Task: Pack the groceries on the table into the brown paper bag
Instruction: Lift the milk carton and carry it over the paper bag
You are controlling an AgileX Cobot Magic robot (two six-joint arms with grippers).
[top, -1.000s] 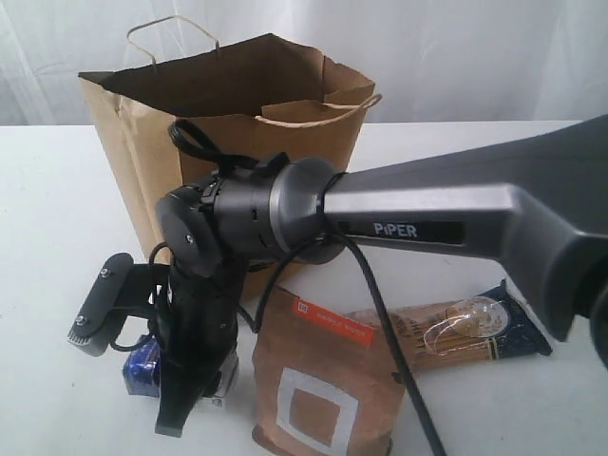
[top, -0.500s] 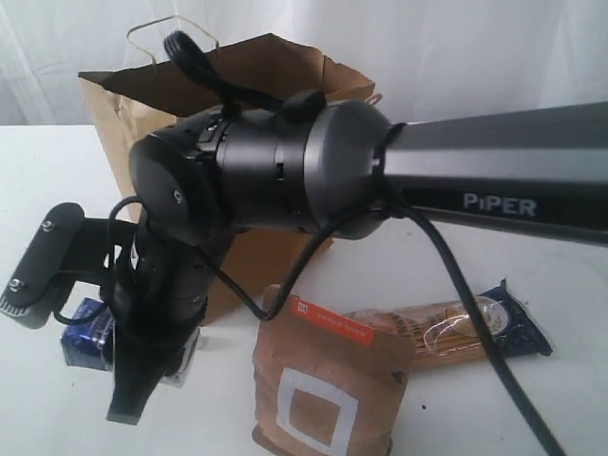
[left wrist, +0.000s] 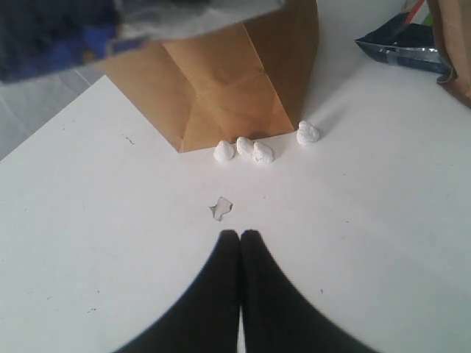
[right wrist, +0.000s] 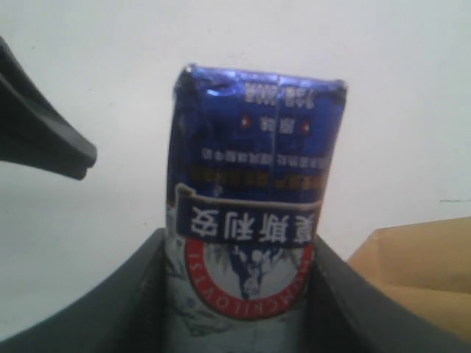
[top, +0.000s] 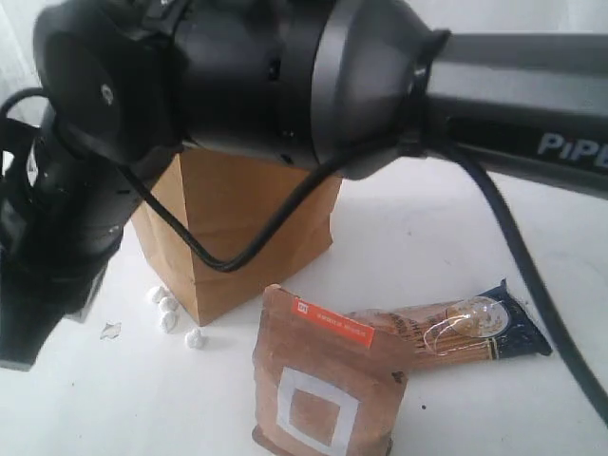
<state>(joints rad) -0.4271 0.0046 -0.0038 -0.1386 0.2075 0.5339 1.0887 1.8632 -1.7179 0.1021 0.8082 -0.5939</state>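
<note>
The right tool [right wrist: 239,243] pinches the small blue-white packet [right wrist: 254,206] between its two dark fingers, which press against the packet's sides. An edge of the brown paper bag [right wrist: 412,265] shows close beside it. The left tool [left wrist: 241,239] hangs low over the white surface [top: 399,247] with its fingers pressed together, gripping nothing. The bag stands upright toward the far left, with white crumbs [left wrist: 254,151] lying against its base. The brown pouch with white square [top: 323,380] sits near the middle, touching the blue-ended spaghetti pack [top: 456,332], which lies flat to its right. The right arm [top: 285,76] fills the upper exterior view.
</note>
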